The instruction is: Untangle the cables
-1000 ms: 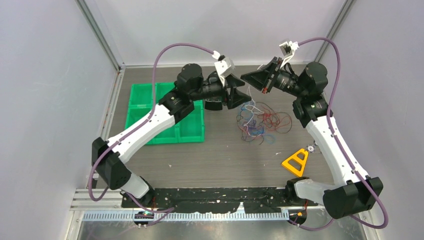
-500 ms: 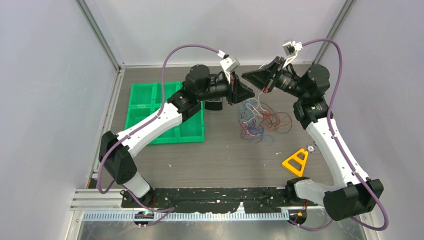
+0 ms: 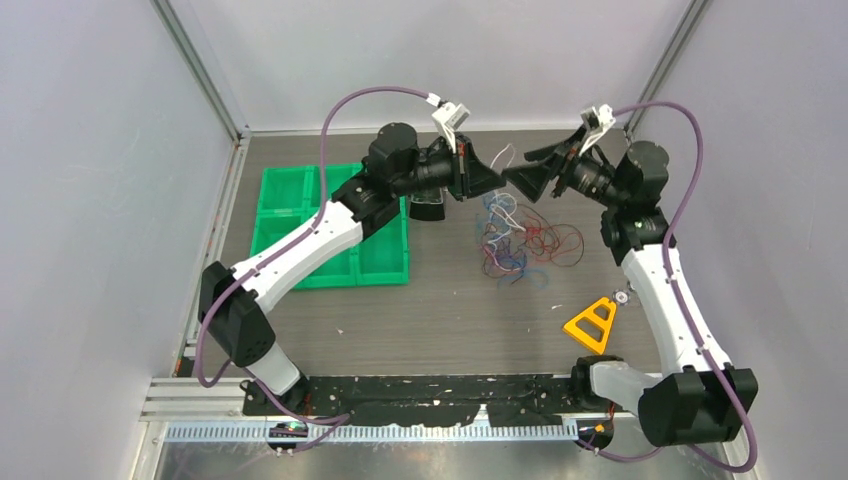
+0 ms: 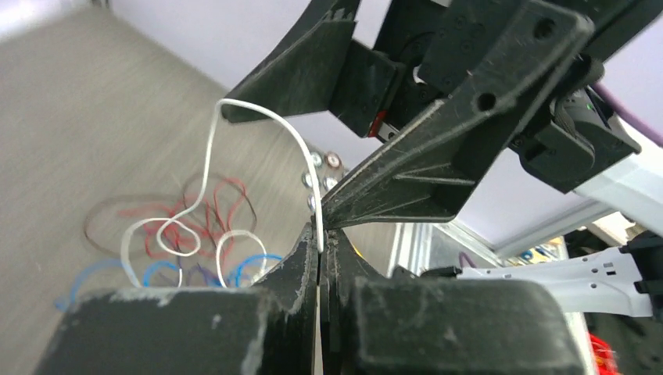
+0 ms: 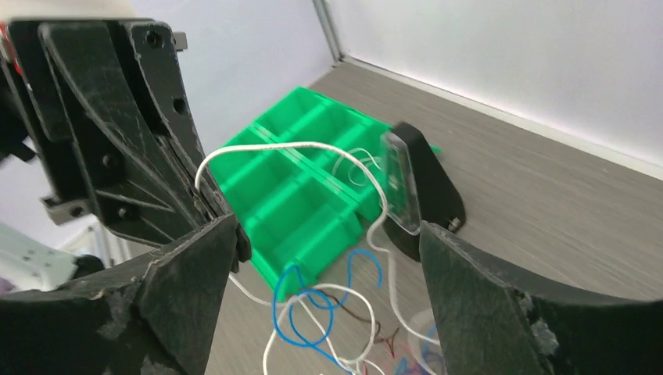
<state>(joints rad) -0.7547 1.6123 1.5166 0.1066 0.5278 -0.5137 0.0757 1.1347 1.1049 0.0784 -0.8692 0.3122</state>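
Drawing out the white cable [image 4: 209, 156]: left pincer [image 4: 320, 234] clenched on it, right pincer [image 5: 324, 234] released. Next, lift it clear of the tangle [image 3: 525, 245], where it seemingly loops

- No word, number, brand mark or sign can be read in any view.
- The left gripper [image 4: 320, 234] and the right gripper [image 5: 324, 234], seen close, show plain black jaws with no legible marking.
- The green compartment tray [image 3: 285, 195] and the yellow triangular piece [image 3: 591, 324] look unlettered.
- The cables [image 3: 520, 240] are too thin to show whether they carry print.
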